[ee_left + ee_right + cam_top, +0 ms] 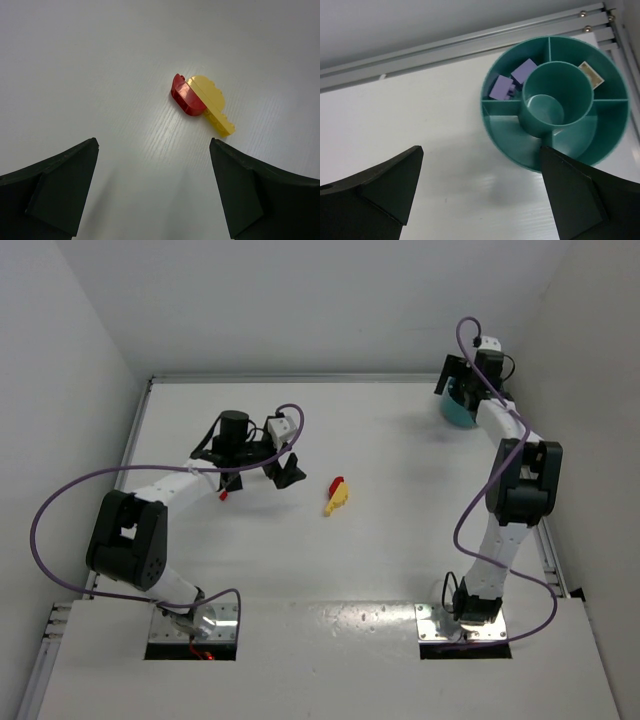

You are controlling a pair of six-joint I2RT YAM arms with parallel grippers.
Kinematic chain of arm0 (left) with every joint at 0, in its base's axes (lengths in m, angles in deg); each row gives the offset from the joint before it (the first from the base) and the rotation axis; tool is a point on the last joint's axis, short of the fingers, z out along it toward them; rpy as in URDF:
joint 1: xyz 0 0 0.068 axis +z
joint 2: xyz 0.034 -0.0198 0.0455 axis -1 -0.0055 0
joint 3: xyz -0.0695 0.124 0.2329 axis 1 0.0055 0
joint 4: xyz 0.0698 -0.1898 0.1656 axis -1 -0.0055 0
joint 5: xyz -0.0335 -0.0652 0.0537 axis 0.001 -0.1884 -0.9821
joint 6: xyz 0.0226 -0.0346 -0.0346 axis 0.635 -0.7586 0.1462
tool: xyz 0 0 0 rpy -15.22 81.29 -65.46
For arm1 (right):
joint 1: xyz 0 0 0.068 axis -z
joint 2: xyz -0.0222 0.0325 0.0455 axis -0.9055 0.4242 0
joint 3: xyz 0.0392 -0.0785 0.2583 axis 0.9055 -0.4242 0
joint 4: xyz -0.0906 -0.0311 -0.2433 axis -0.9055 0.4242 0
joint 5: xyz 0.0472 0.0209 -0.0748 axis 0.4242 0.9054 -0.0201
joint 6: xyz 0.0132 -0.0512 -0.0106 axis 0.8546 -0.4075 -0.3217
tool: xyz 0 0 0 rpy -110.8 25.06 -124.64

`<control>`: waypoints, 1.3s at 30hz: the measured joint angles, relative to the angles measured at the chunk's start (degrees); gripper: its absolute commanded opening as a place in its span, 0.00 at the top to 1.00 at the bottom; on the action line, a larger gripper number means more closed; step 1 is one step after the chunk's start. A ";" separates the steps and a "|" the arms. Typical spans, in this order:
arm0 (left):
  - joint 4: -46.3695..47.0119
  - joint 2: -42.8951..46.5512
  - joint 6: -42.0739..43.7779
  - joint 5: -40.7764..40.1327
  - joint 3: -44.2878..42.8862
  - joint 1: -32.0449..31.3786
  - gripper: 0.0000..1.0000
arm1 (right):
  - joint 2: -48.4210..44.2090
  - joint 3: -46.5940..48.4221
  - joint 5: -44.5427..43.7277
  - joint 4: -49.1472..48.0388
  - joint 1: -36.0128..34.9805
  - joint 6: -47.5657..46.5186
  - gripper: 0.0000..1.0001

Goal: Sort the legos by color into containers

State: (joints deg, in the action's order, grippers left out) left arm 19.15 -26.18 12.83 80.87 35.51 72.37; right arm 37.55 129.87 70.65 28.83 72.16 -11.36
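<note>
The left jaws are open wide with nothing between them. They hang over the tabletop (400,540), left of the middle. A little to their right, a red lego (186,96) and a yellow lego (212,102) lie touching each other. A tiny red bit (223,492) sits by the left jaws, too small to make out. The right jaws are open too, over the bowl (505,137) in the far right corner. Two purple legos (524,72) lie together in one part of the bowl. A pale piece (589,74) in another part is half hidden by the middle ring. One right jaw covers some of the bowl's edge.
</note>
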 measured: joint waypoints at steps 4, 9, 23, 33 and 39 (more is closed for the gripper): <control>0.00 0.00 0.02 0.00 0.00 0.00 0.00 | 0.00 -1.86 -4.39 -2.08 0.00 -2.67 0.03; 0.02 0.00 0.00 -0.04 0.00 0.00 0.00 | 0.39 -2.19 -8.63 -2.27 0.00 -4.94 0.05; -0.02 0.00 0.04 -0.20 0.00 0.00 0.00 | 5.38 -1.73 -9.70 -1.99 0.52 -5.95 0.05; -0.09 0.00 0.09 -0.22 0.00 0.00 0.00 | 6.08 -0.92 -9.92 -1.97 0.52 -5.92 0.01; -0.04 0.00 0.09 -0.20 0.00 0.00 0.00 | 6.08 -0.79 -10.97 -2.12 0.55 -6.14 0.00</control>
State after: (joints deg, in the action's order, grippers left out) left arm 19.11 -26.18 12.92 80.67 35.51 72.37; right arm 43.62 129.08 59.68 26.71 72.71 -17.51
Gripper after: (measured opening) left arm 0.995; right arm 0.996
